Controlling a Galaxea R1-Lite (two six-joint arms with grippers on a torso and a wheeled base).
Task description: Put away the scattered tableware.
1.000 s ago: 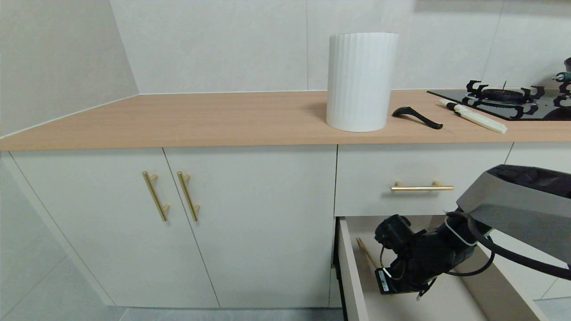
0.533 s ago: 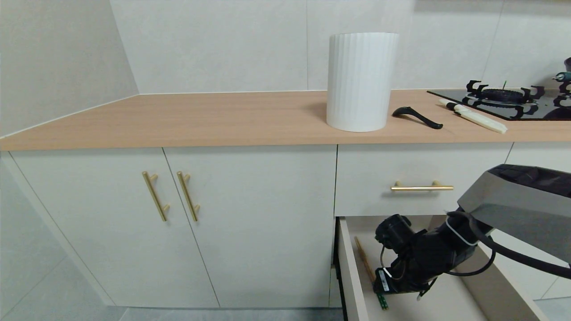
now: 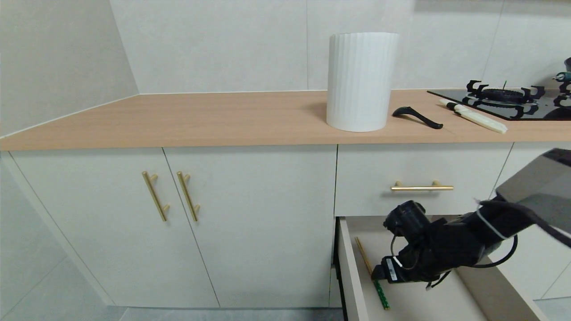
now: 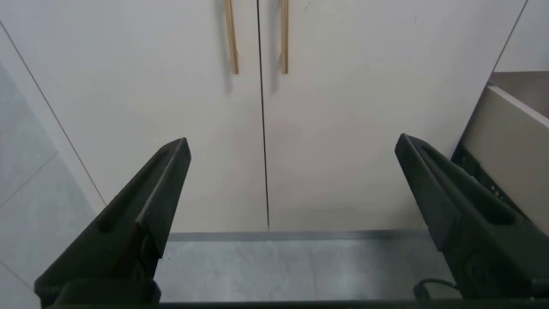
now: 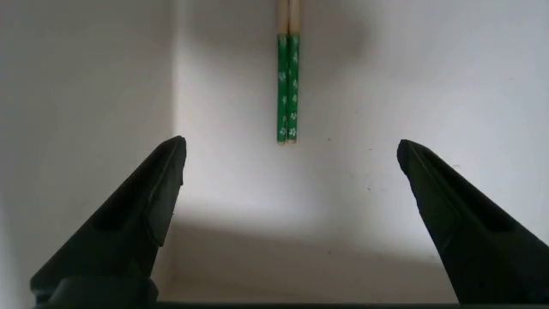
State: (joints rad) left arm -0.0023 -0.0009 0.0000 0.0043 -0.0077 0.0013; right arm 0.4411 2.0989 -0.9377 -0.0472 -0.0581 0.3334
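A pair of wooden chopsticks with green ends [image 3: 372, 278] [image 5: 288, 86] lies flat on the floor of the open drawer [image 3: 350, 276], close along its left wall. My right gripper [image 3: 379, 273] [image 5: 290, 172] hangs inside the drawer just above the green ends, open, with nothing between its fingers. On the countertop lie a black spoon [image 3: 417, 117] and a white knife [image 3: 475, 117]. My left gripper [image 4: 292, 142] is open and empty, low in front of the two cabinet doors [image 4: 262, 103].
A tall white ribbed container [image 3: 361, 80] stands on the wooden counter [image 3: 200, 118] left of the spoon. A black gas hob [image 3: 504, 100] sits at the counter's right end. A shut drawer with a gold handle [image 3: 421, 188] is above the open one.
My right gripper has lifted and drawn back to the right, off the chopsticks. They now lie free on the drawer floor with their green ends showing.
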